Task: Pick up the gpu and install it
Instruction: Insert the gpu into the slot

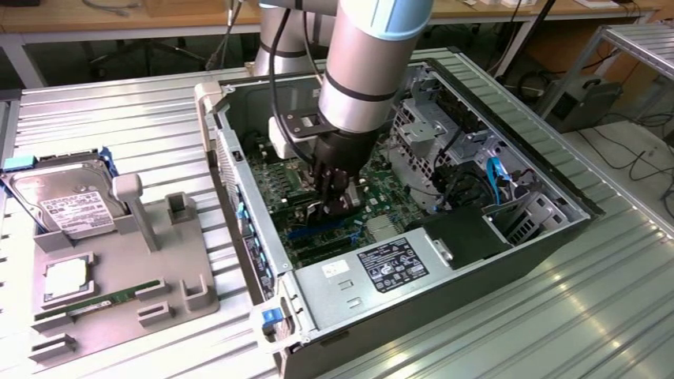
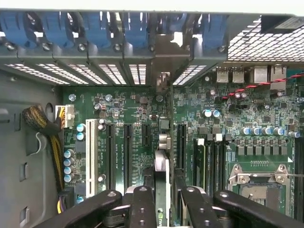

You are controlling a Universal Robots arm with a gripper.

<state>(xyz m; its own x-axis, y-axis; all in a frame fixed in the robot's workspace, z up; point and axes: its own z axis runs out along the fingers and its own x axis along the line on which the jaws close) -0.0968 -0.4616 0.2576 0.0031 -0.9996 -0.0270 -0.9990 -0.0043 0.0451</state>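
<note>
The robot arm reaches down into the open computer case (image 1: 548,213), which lies on its side on the ribbed metal tabletop (image 1: 126,126). The gripper (image 1: 335,207) is deep inside the case, just above the green motherboard (image 1: 395,207). In the wrist view the gripper (image 2: 162,209) has its black fingers (image 2: 141,209) closed on the gpu (image 2: 162,190), which stands on edge between them, seen end-on as a thin card running away from the camera toward the rear slot brackets. The card's silvery metal bracket (image 2: 164,61) lies against the rear wall of the case, in line with the row of blue slot latches (image 2: 95,28). The gpu sits over the motherboard (image 2: 247,109) among the long black expansion slots (image 2: 127,152), between the slots on either side of it; whether it is fully seated in its own slot cannot be told.

In the exterior view, a grey parts holder (image 1: 158,260) rests on the tabletop to the exterior view's left of the case. The silver labelled hard drive (image 1: 69,201) leans in it, a narrow green RAM stick (image 1: 100,304) lies in a groove, and a square processor (image 1: 65,276) lies flat between them. A labelled power supply (image 1: 395,264) fills the near corner of the case.
</note>
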